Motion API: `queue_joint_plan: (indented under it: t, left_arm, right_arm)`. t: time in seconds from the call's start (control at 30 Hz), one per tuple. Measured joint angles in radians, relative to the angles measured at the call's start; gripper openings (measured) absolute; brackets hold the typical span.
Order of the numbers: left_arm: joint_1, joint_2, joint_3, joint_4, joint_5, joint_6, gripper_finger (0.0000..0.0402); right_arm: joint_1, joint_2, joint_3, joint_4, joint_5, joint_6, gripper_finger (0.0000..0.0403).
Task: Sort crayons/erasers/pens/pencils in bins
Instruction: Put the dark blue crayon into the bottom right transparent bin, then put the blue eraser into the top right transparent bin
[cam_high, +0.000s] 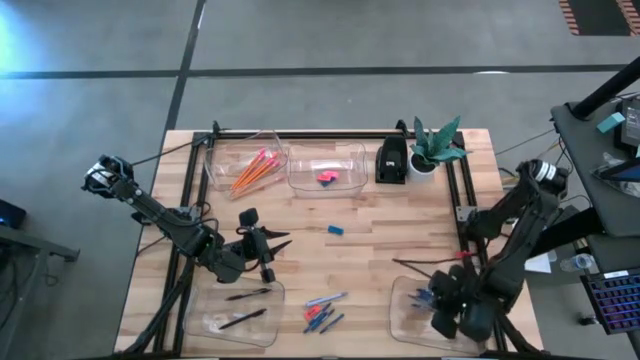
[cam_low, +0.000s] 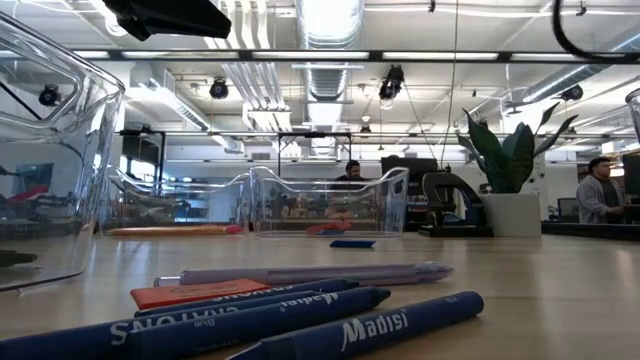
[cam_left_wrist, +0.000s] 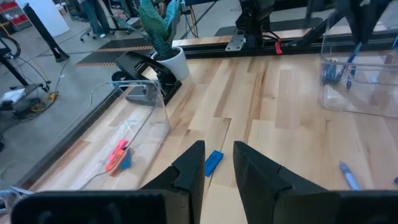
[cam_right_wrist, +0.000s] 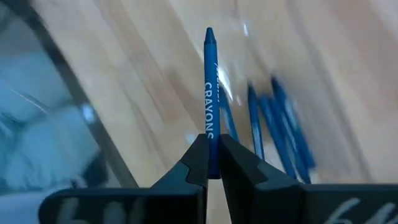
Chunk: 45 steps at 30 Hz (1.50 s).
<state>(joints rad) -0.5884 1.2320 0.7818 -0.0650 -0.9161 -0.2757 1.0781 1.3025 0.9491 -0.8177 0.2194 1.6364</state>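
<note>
My right gripper (cam_right_wrist: 211, 142) is shut on a blue crayon (cam_right_wrist: 209, 81) over the near right bin (cam_high: 405, 318), where several blue crayons (cam_right_wrist: 273, 130) lie. My left gripper (cam_left_wrist: 217, 152) hangs open above the table's middle left, holding nothing; a blue eraser (cam_left_wrist: 213, 163) lies flat on the wood beyond its fingers. More crayons (cam_high: 322, 314) lie loose at the near middle. Orange pencils (cam_high: 252, 170) lie in the far left bin, a pink eraser (cam_high: 326, 178) in the far middle bin, and dark pens (cam_high: 243, 318) in the near left bin. My right gripper pinches the crayon's blunt end (cam_right_wrist: 209, 132) between its two fingers. The crayon runs straight on from the fingers, its pointed tip (cam_right_wrist: 209, 31) farthest from them. The fingers slant steeply down. The crayon is lifted clear above the crayons in the bin.
A small black stapler (cam_high: 392, 160) and a potted plant (cam_high: 436, 148) stand at the far right. A pale grey stick (cam_low: 310, 272) and a red eraser (cam_low: 215, 292) lie with the loose crayons. Bare wood lies between the far and near bins.
</note>
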Motion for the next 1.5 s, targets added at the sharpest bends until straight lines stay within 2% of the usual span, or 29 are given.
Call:
queue_joint_plan:
  t: [0.23, 0.47, 0.77, 1.1, 1.27, 1.4, 1.5]
  left_arm:
    - [0.0, 0.0, 0.0, 0.001, 0.0, -0.006, 0.007]
    - [0.0, 0.0, 0.0, 0.003, 0.0, -0.006, 0.007]
    - [0.0, 0.0, 0.0, 0.004, 0.0, -0.007, 0.007]
    - [0.0, 0.0, 0.0, 0.004, 0.0, -0.006, 0.007]
    - [0.0, 0.0, 0.0, 0.004, 0.0, -0.007, 0.007]
    - [0.0, 0.0, 0.0, 0.004, 0.0, -0.006, 0.007]
    - [0.0, 0.0, 0.0, 0.004, 0.0, -0.006, 0.007]
  right_arm:
    - [0.0, 0.124, 0.006, 0.022, -0.157, 0.077, 0.002]
    - [-0.004, 0.206, 0.033, 0.003, -0.217, 0.085, 0.002]
    - [-0.003, 0.238, 0.064, -0.005, -0.209, 0.095, 0.0023]
    - [-0.003, 0.226, 0.063, -0.01, -0.193, 0.108, 0.0076]
    - [-0.003, 0.206, 0.083, -0.02, -0.193, 0.063, 0.0098]
    - [-0.01, 0.171, 0.141, -0.09, -0.183, 0.016, 0.0106]
    - [-0.02, 0.145, 0.207, -0.194, -0.11, -0.035, 0.0106]
